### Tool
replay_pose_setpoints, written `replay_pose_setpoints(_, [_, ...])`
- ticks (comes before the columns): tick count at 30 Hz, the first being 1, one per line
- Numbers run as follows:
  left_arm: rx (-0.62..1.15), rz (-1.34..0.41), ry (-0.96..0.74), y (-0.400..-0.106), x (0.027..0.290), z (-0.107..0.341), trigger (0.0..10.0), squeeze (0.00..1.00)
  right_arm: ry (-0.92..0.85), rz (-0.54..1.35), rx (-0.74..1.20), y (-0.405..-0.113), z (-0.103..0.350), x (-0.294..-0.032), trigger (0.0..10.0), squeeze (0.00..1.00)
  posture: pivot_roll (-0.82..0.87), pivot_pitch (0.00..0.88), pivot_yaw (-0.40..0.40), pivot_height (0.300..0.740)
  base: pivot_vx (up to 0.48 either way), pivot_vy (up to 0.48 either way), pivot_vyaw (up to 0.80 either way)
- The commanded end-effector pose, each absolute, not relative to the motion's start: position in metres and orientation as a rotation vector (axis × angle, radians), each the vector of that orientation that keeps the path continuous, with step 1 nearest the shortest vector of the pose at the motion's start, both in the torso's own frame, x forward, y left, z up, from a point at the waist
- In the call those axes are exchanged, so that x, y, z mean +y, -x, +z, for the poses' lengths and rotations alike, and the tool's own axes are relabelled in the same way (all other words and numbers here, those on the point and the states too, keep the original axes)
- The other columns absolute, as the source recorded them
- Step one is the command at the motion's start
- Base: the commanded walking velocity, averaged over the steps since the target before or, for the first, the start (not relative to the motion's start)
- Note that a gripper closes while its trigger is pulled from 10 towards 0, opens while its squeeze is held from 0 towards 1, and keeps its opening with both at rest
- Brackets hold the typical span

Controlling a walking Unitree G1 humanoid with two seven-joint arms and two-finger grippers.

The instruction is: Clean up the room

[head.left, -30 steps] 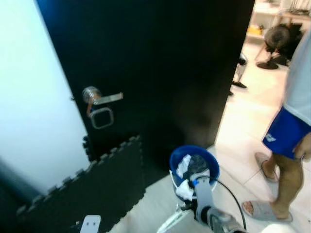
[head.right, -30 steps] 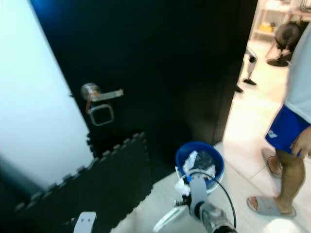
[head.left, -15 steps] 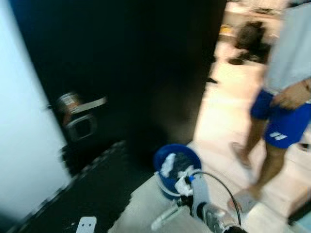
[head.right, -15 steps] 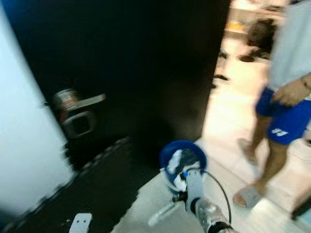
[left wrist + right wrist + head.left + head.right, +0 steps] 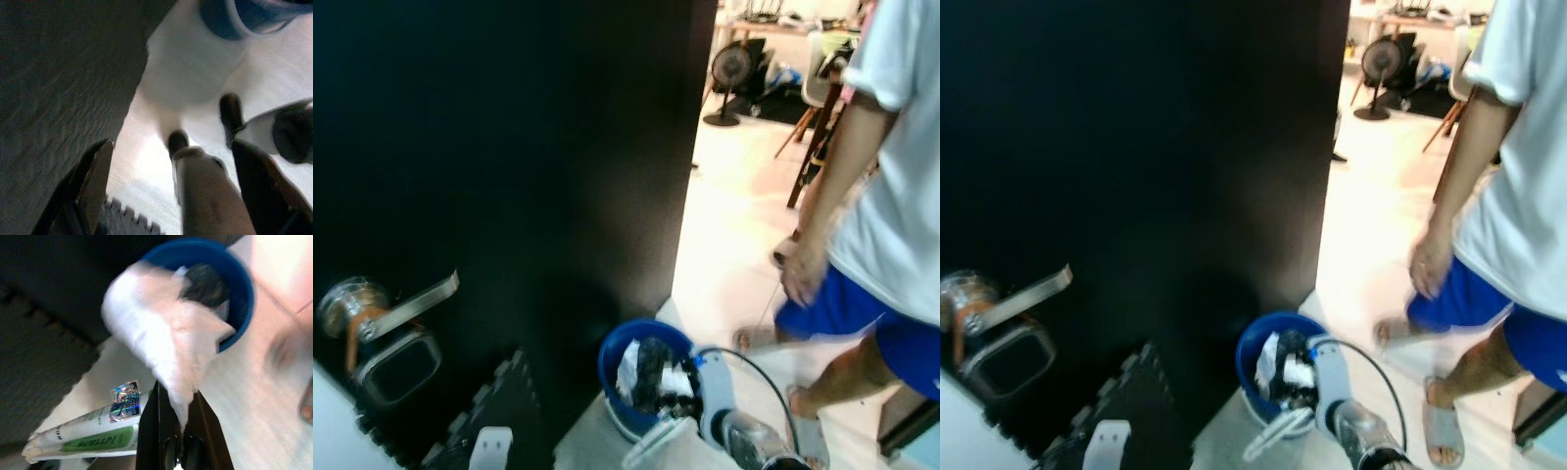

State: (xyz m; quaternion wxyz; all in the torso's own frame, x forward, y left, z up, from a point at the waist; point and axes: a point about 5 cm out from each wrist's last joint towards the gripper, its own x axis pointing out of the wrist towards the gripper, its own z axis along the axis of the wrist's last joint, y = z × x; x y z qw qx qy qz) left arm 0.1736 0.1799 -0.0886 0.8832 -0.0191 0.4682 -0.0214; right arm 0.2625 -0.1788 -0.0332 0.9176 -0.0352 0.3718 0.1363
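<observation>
A crumpled white cloth/tissue (image 5: 161, 340) is pinched between the closed black fingers of the right gripper (image 5: 177, 443), hanging just beyond the tips, w/ the round blue plastic bucket (image 5: 239, 279) further out past it. The bucket already holds dark and white scraps. A white tube w/ green label (image 5: 83, 433) lies beside the fingers. The cloth is judged light, soft, limp; best held by a bunched edge. Left gripper (image 5: 195, 161): fingers spread apart, nothing held, floor beyond.
</observation>
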Motion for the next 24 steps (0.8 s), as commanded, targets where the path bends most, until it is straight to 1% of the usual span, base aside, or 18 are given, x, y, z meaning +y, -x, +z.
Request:
replay_pose_setpoints(1, [1.006, -0.041, 0.029, -0.166, 0.184, -0.092, 10.0, 0.00, 0.083, 0.301, 0.744, -0.271, -0.028, -0.167, 10.0, 0.00, -0.05, 0.005, 0.009, 0.740, 0.416, 0.000, 0.00])
replay_pose_setpoints(2, [1.006, -0.041, 0.029, -0.166, 0.184, -0.092, 10.0, 0.00, 0.083, 0.301, 0.744, -0.271, -0.028, -0.167, 10.0, 0.00, -0.05, 0.005, 0.009, 0.740, 0.416, 0.000, 0.00])
replay_pose_setpoints(3, [0.997, -0.037, 0.032, -0.167, 0.184, -0.091, 10.0, 0.00, 0.092, 0.285, 0.728, -0.277, -0.023, -0.167, 10.0, 0.00, -0.05, 0.006, 0.009, 0.740, 0.000, 0.000, 0.00])
replay_pose_setpoints(4, [0.997, -0.037, 0.032, -0.167, 0.184, -0.091, 10.0, 0.00, 0.092, 0.285, 0.728, -0.277, -0.023, -0.167, 10.0, 0.00, -0.05, 0.006, 0.009, 0.740, 0.000, 0.000, 0.00])
replay_pose_setpoints(5, [0.997, -0.035, 0.047, -0.167, 0.184, -0.091, 10.0, 0.00, 0.106, 0.279, 0.705, -0.285, -0.017, -0.165, 10.0, 0.00, -0.05, 0.007, 0.008, 0.740, 0.000, 0.000, 0.00])
replay_pose_setpoints(6, [1.000, -0.038, 0.055, -0.166, 0.183, -0.092, 10.0, 0.00, 0.117, 0.281, 0.682, -0.291, -0.011, -0.162, 10.0, 0.00, -0.05, 0.007, 0.005, 0.740, 0.000, -0.274, 0.00])
replay_pose_setpoints(8, [1.002, -0.041, 0.060, -0.166, 0.183, -0.092, 10.0, 0.00, 0.124, 0.285, 0.668, -0.295, -0.008, -0.160, 10.0, 0.00, -0.05, 0.007, 0.005, 0.740, 0.000, -0.274, 0.00])
replay_pose_setpoints(13, [1.007, -0.061, 0.055, -0.166, 0.182, -0.092, 10.0, 0.00, 0.147, 0.308, 0.649, -0.300, -0.004, -0.154, 10.0, 0.00, -0.05, 0.011, 0.005, 0.740, 0.000, -0.397, 0.00])
replay_pose_setpoints(14, [1.002, -0.056, 0.075, -0.167, 0.180, -0.092, 10.0, 0.00, 0.155, 0.317, 0.644, -0.300, -0.003, -0.151, 10.0, 0.00, -0.05, 0.016, 0.003, 0.740, 0.000, -0.431, 0.00])
replay_pose_setpoints(17, [0.975, -0.031, 0.147, -0.171, 0.176, -0.090, 10.0, 0.00, 0.163, 0.344, 0.632, -0.303, -0.001, -0.143, 10.0, 0.00, -0.04, 0.023, 0.000, 0.740, 0.000, 0.000, 0.00])
replay_pose_setpoints(24, [0.954, -0.034, 0.192, -0.173, 0.172, -0.089, 10.0, 0.00, 0.227, 0.408, 0.616, -0.308, 0.004, -0.126, 10.0, 0.00, -0.03, 0.038, -0.014, 0.740, 0.000, 0.000, 0.00])
